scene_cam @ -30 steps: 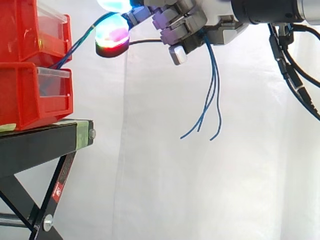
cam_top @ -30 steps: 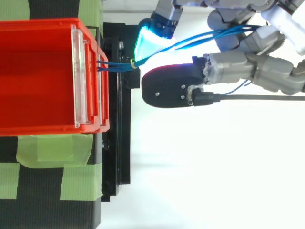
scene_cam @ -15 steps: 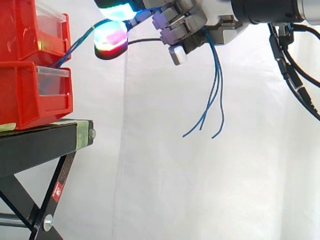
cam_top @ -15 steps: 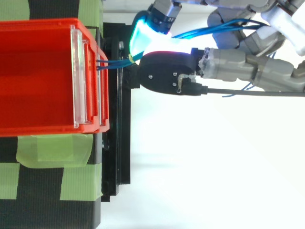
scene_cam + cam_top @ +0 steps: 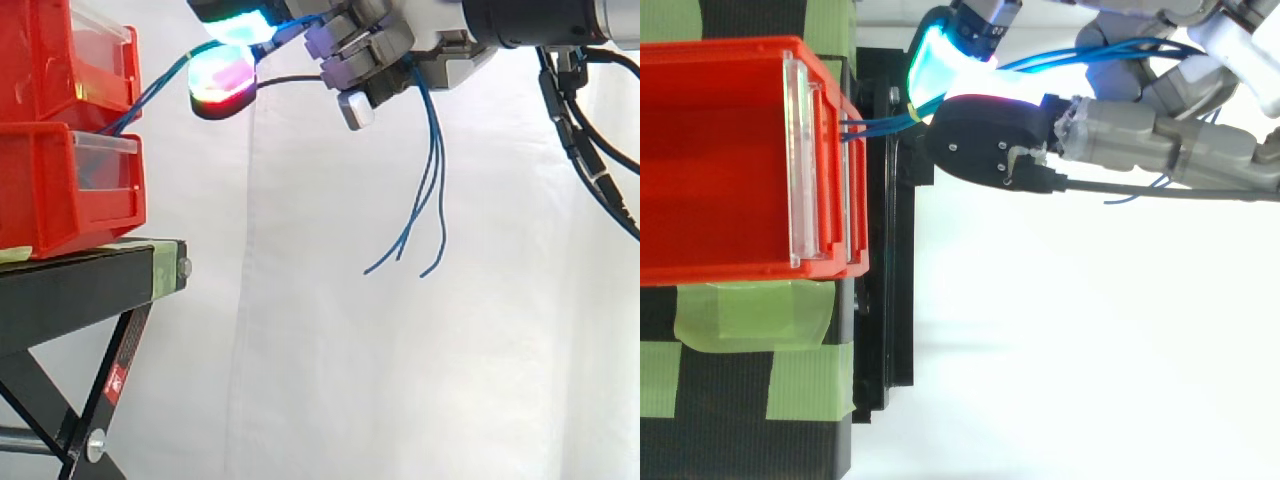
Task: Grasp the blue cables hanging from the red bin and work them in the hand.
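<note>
Before the white curtain (image 5: 300, 350), a black stand (image 5: 90, 280) patched with green tape (image 5: 750, 315) carries two stacked red bins (image 5: 60, 190). High and to the right of them, the robot hand (image 5: 370, 50) reaches in from the arm, its fingers curled round the blue cables (image 5: 434, 150) and its glowing fingertips (image 5: 225, 75) pinching the bundle just off the upper bin's front. The grasp looks done, since the strands run through the closed fingers and out past the palm. What seems left is working them in the hand, as the loose ends dangle free with plenty of cable not yet drawn through. From the bin's front lip (image 5: 855, 125) the cables climb rightward to the cyan pad (image 5: 935, 70), so that stretch slants steeply, bin to hand. Beyond the palm the long axis turns nearly vertical: the tails hang straight down well clear of the stand, and their tips curl back towards the bins.
</note>
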{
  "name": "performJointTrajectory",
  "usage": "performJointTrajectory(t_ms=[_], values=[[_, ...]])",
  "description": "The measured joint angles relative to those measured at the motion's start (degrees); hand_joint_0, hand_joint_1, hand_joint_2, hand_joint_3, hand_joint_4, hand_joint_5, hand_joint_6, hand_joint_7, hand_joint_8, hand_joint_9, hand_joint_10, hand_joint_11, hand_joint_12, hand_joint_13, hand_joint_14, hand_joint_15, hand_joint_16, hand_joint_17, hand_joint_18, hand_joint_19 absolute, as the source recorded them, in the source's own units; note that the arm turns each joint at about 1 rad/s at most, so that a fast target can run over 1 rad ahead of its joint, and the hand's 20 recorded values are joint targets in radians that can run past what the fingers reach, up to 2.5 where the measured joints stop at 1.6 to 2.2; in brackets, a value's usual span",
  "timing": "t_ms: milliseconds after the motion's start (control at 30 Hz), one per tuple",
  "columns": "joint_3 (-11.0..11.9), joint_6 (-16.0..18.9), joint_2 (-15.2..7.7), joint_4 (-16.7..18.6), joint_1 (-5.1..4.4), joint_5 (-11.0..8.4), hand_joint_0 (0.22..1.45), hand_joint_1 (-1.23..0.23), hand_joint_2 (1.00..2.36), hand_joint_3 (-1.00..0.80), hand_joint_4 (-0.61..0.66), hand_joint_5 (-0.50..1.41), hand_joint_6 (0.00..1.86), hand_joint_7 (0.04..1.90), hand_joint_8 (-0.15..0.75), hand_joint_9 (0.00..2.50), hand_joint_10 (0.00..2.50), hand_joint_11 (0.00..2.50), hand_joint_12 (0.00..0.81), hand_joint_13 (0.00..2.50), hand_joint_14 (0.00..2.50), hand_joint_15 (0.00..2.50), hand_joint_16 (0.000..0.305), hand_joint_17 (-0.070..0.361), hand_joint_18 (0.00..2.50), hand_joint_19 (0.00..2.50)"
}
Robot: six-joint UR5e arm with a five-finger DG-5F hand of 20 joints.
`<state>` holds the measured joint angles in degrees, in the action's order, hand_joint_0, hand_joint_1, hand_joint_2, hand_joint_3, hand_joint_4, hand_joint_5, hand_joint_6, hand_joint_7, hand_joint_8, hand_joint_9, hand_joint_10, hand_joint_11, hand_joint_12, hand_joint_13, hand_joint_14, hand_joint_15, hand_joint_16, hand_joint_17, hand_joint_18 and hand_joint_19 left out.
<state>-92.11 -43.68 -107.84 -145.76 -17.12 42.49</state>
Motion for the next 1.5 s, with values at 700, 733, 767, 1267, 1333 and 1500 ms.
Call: performJointTrajectory(t_ms=[700,733,767,1267,1333,1500], values=[[0.00,0.19,0.00,-0.38,0.01,-0.04,1.13,-0.63,1.11,0.45,0.51,0.40,0.01,0.85,0.455,1.81,2.50,2.50,0.533,1.89,2.50,1.40,0.203,0.153,2.50,0.76],[0.00,0.19,0.00,-0.39,0.02,-0.04,1.13,-0.63,1.11,0.45,0.51,0.40,0.01,0.85,0.455,1.81,2.50,2.50,0.533,1.89,2.50,1.40,0.203,0.153,2.50,0.76],[0.00,0.20,0.00,-0.41,0.05,-0.03,1.13,-0.63,1.13,0.43,0.52,0.40,0.01,0.84,0.455,1.81,2.50,2.50,0.533,1.89,2.50,1.40,0.203,0.153,2.50,0.76],[0.00,0.26,0.00,-0.89,0.24,0.03,0.90,-0.59,1.02,-0.49,0.51,0.37,0.02,0.94,0.455,1.81,2.50,2.50,0.533,1.89,2.50,1.40,0.203,0.153,2.50,0.76],[0.00,0.29,0.00,-1.06,0.24,0.03,0.90,-0.59,1.02,-0.53,0.50,0.38,0.02,0.96,0.455,1.81,2.50,2.50,0.533,1.89,2.50,1.40,0.203,0.153,2.50,0.76],[0.00,0.34,0.00,-1.25,0.23,0.04,0.93,-0.59,1.02,-0.58,0.52,0.41,0.02,1.00,0.455,1.81,2.50,2.50,0.533,1.89,2.50,1.40,0.203,0.153,2.50,0.76]])
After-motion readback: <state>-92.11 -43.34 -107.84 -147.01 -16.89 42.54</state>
